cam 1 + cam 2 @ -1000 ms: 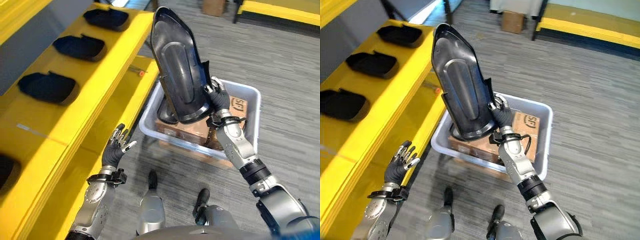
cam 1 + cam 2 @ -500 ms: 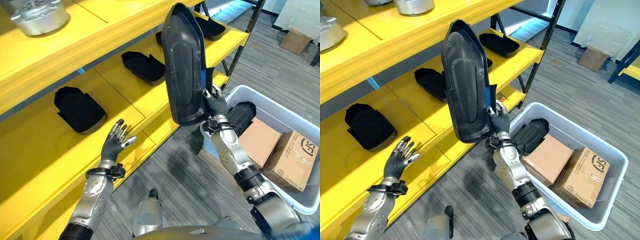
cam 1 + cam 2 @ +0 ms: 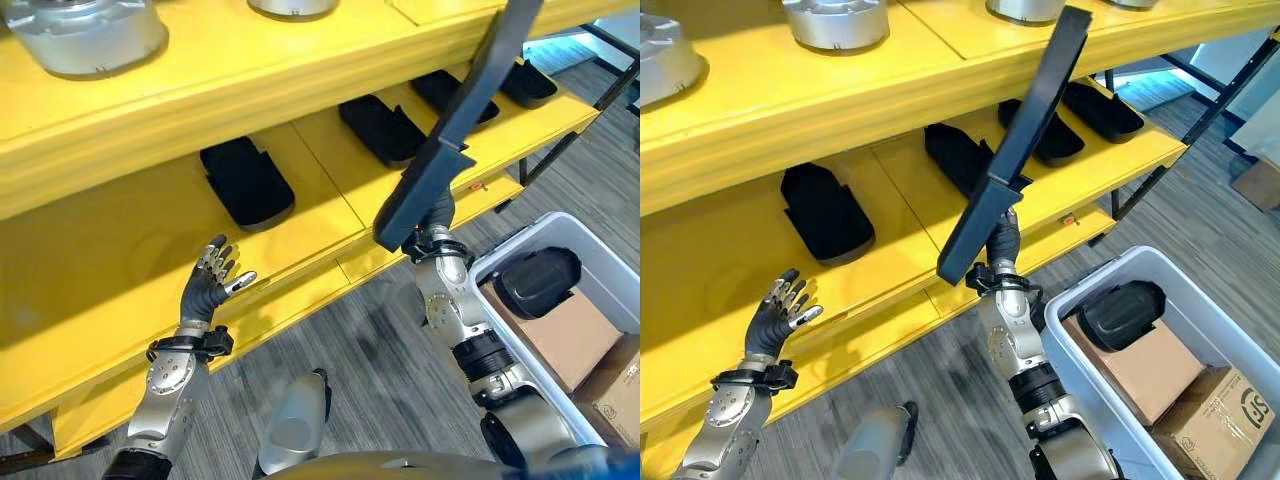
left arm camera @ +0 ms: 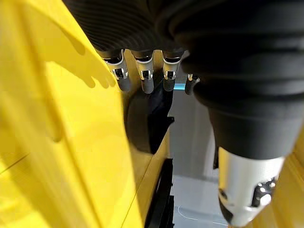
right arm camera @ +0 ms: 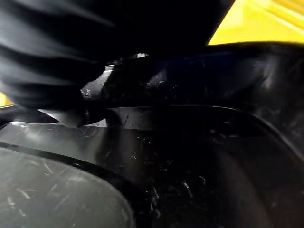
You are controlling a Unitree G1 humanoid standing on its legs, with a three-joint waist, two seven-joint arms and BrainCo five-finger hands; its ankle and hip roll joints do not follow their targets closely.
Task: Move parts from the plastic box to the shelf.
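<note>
1. Progress: several black moulded parts (image 3: 246, 184) already lie in a row on the yellow shelf (image 3: 120, 290), so part of the transfer looks done. One more part is in transit and not yet set down.
2. Part in hand: the right hand (image 3: 1004, 236) is curled round the lower end of a long black shell part (image 3: 1018, 135), holding it upright and tilted, edge-on in front of the shelf.
3. Left hand (image 3: 206, 285): fingers spread and holding nothing, raised just before the shelf edge.
4. Plastic box (image 3: 1230, 330): on the floor to the robot's right; it holds one black part (image 3: 1120, 312) and cardboard boxes (image 3: 1146, 369). That part is left to move.
</note>
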